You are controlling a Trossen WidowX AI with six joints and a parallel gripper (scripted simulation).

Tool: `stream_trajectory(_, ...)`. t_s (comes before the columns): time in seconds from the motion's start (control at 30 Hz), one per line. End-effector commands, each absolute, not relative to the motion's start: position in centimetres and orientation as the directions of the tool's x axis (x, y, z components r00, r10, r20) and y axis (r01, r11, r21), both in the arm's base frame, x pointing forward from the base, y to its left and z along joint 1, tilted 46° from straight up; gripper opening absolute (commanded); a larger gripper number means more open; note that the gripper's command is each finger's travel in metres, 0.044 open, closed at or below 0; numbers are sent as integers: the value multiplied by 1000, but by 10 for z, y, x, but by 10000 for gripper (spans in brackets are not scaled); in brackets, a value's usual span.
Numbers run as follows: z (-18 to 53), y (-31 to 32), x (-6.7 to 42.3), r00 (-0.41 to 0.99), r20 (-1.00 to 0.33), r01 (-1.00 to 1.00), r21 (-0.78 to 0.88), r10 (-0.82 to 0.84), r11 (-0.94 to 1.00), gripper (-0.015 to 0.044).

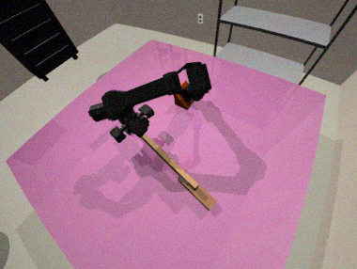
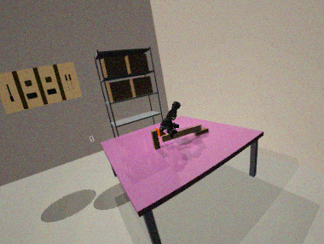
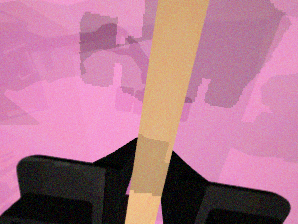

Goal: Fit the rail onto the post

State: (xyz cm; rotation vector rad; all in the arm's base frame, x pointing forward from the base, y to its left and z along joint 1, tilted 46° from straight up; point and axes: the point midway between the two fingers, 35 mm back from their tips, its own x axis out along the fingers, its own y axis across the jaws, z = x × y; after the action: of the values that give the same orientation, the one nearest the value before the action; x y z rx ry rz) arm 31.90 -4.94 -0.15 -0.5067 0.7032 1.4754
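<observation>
The wooden rail (image 1: 168, 161) (image 2: 183, 132) (image 3: 172, 65) runs from my gripper to the low footboard block (image 1: 209, 202) (image 2: 205, 131). Its far end is over that block, at the small grey bracket (image 1: 184, 180); how it seats is too small to tell. My gripper (image 1: 141, 134) (image 2: 171, 136) (image 3: 149, 143) is shut on the rail near its near end. In the exterior view that end is raised off the table, roughly level, and close to the upright post (image 2: 155, 140), with a narrow gap seemingly between. The pegs and holes cannot be made out. The post is hidden in the top view.
An orange block (image 1: 184, 97) (image 2: 158, 131) is beside the arm's base, behind the post in the exterior view. The arm reaches over the pink table (image 1: 263, 212) (image 2: 141, 171) and casts shadows on it. Shelves (image 1: 277, 23) (image 2: 130, 87) stand beyond the table.
</observation>
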Motion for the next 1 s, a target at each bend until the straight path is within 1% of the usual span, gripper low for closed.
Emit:
stream_trajectory(0.0,-1,-49,320,-34,-696,-992,109,717,59,0)
stream_trajectory(0.97,1,-50,320,-34,-696,-992,109,717,59,0)
